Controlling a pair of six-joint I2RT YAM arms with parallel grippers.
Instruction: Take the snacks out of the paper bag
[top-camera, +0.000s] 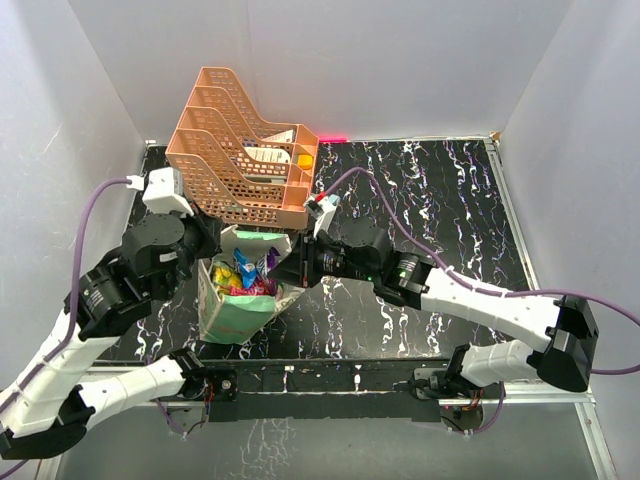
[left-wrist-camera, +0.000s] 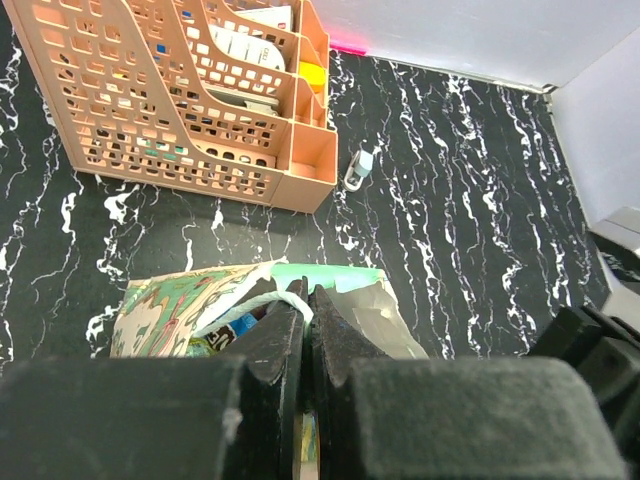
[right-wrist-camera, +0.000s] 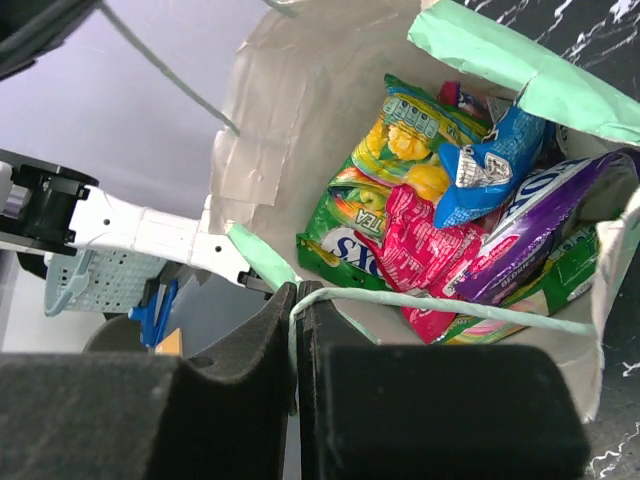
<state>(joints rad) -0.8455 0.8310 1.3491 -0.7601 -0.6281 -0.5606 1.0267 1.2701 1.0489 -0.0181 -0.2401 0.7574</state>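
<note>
Now we hold the paper bag (top-camera: 232, 312) open: left gripper (left-wrist-camera: 303, 318) and right gripper (right-wrist-camera: 296, 310) each pinch its string handles (right-wrist-camera: 450, 305), jaws pressed together; snacks (right-wrist-camera: 430, 230) lie inside.

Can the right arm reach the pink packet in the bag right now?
Probably not yet. The right end effector is shut on the string handle of the paper bag, so it would have to let go first. The pink packet itself lies exposed in the open mouth.

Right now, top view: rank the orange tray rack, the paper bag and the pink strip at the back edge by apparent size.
1. orange tray rack: clearly largest.
2. paper bag: smaller, and its rim is partly hidden.
3. pink strip: smallest by far.
</note>
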